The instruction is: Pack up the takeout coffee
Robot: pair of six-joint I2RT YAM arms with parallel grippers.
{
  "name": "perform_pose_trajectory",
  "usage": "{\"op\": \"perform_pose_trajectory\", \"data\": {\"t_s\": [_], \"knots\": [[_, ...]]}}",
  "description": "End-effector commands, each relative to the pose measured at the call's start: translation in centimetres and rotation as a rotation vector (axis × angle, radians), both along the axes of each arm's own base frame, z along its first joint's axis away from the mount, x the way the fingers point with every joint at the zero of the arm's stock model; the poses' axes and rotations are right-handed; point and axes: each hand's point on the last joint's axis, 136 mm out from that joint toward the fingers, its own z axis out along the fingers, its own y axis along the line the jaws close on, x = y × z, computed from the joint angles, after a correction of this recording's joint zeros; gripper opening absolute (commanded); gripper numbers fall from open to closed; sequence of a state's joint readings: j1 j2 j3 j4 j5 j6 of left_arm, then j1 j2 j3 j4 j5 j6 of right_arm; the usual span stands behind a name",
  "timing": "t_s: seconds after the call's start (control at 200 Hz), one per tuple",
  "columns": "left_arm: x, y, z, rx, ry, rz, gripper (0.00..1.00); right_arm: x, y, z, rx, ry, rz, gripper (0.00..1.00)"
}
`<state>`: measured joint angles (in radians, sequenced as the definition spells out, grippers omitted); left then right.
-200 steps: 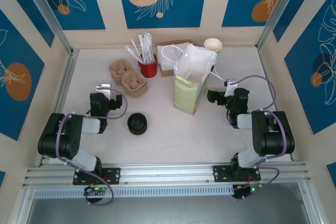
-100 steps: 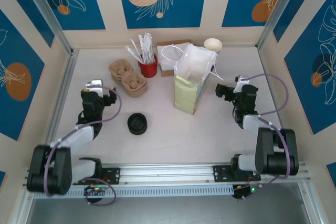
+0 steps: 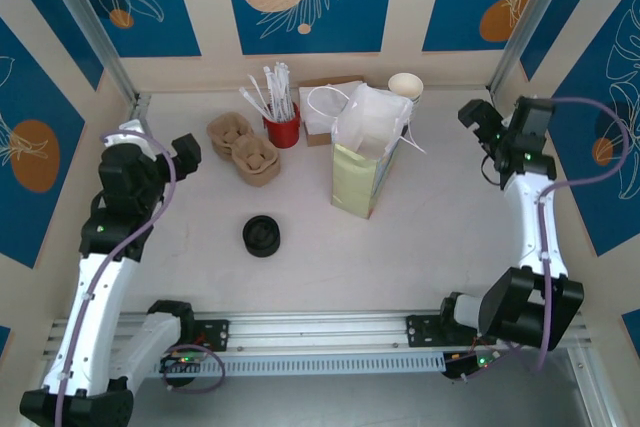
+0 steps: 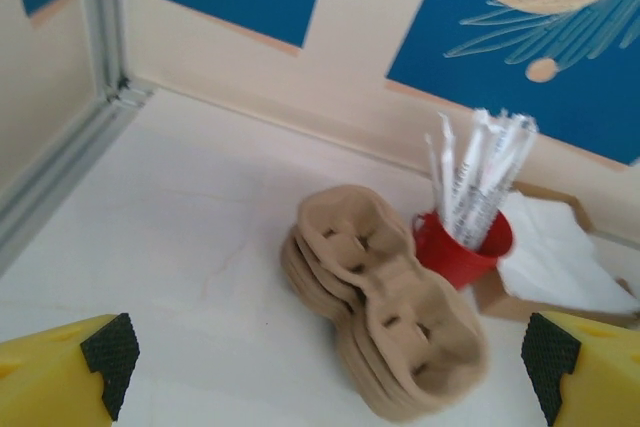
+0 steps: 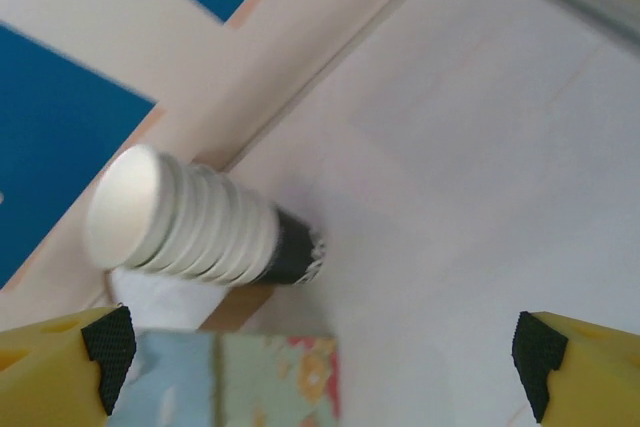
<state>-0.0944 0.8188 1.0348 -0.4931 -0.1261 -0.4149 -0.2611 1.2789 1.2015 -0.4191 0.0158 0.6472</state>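
The takeout coffee is out of view. A round black lid disc [image 3: 261, 236] lies on the table left of centre, and no cup side shows under it. My left gripper [image 3: 186, 152] hangs open at the left, raised and facing a stack of brown cup carriers [image 3: 245, 148], apart from them. The left wrist view has the carriers [image 4: 385, 307] ahead between the wide black fingertips [image 4: 110, 352]. My right gripper [image 3: 477, 117] is open at the back right, aimed at a stack of white paper cups [image 3: 405, 85]. Nothing lies between its fingertips [image 5: 108, 344].
A pale yellow paper bag [image 3: 362, 172] with a white open top stands mid-table. Behind it are a red cup of wrapped straws [image 3: 282, 127] and a brown box of white napkins [image 3: 322, 112]. The cup stack [image 5: 190, 227] stands near the back wall. Walls close in on three sides.
Both arms unfolded from a low pose near the table's middle. They rose and swung outward, the left towards the left wall and the right to the back right. Both grippers stayed open.
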Motion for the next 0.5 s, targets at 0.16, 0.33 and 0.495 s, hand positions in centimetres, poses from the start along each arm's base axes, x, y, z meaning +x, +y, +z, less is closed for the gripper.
{"op": "perform_pose_trajectory", "data": {"t_s": [0.16,0.33,0.495], "knots": [[-6.1,-3.3,-2.9,-0.104,0.291,-0.184,0.99,2.0,5.0,1.5,0.115,0.153,0.186,0.93],[-7.8,-3.4,-2.8,-0.092,0.292,-0.213,0.99,5.1,5.3,2.2,0.086,0.18,0.189,0.81],[-7.9,-3.4,-3.4,-0.09,0.332,-0.207,0.99,7.9,5.6,2.0,0.047,0.209,0.183,0.73]]}}
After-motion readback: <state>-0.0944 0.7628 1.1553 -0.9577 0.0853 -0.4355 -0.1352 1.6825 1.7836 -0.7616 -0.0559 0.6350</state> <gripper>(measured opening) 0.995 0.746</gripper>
